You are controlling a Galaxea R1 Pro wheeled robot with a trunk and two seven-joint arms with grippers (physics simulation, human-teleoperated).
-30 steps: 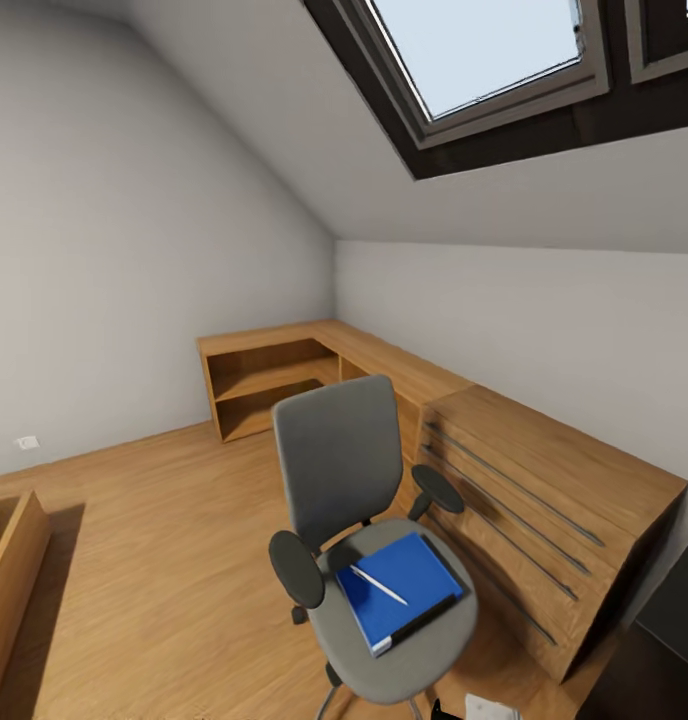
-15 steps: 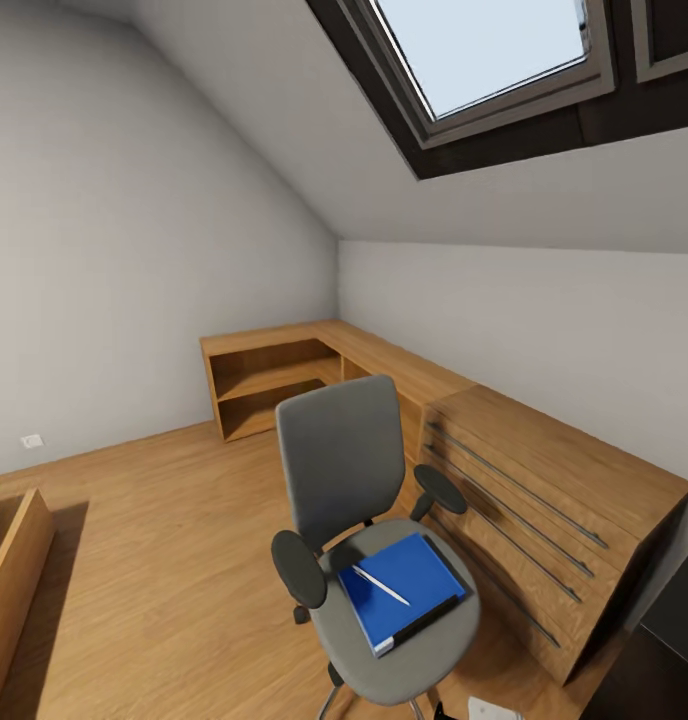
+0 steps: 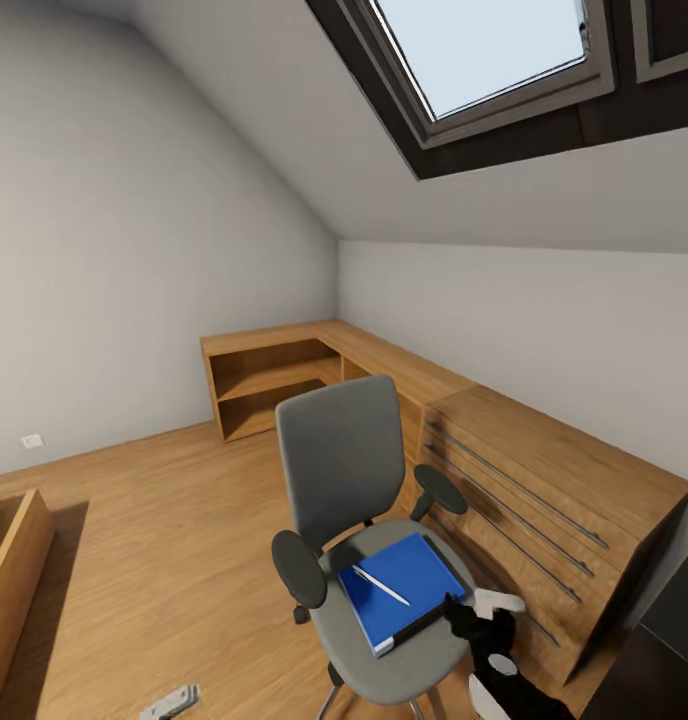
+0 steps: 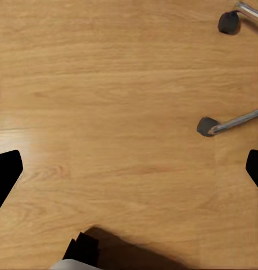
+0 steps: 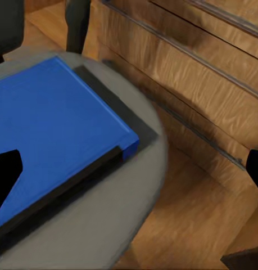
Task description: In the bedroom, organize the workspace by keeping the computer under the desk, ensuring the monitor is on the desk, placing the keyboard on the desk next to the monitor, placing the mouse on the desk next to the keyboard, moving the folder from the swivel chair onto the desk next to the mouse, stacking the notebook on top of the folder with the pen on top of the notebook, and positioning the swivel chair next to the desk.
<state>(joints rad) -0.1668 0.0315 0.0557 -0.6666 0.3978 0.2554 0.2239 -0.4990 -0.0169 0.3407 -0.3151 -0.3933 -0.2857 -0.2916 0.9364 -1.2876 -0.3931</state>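
Progress check: basically nothing is sorted yet, as far as I can judge. The low wood cabinet [image 3: 544,470] is running along the wall from 12 o'clock round to 3, and the glossy black desk is only peeking in as a dark corner at about 4 o'clock, so I can't tell what is sitting on it.

The swivel chair [image 3: 369,520] is standing mid-room, just below centre in the head view, seat facing us. It's still carrying the folder [image 3: 399,588], lying flat on the seat, with the pen [image 3: 379,585] resting across the top of it. The grey notebook isn't something I can pick out.

The right gripper [image 3: 481,618] is hovering at the folder's 3 o'clock, just beside the seat edge. In its wrist view the fingers are spread wide, grasping nothing, looking down on the folder's dark spine corner. The left gripper [image 3: 170,702] is hanging low at 7 o'clock over bare floor, fingers also spread and empty, near the chair's casters.

So the folder move is only getting lined up; everything else is left.
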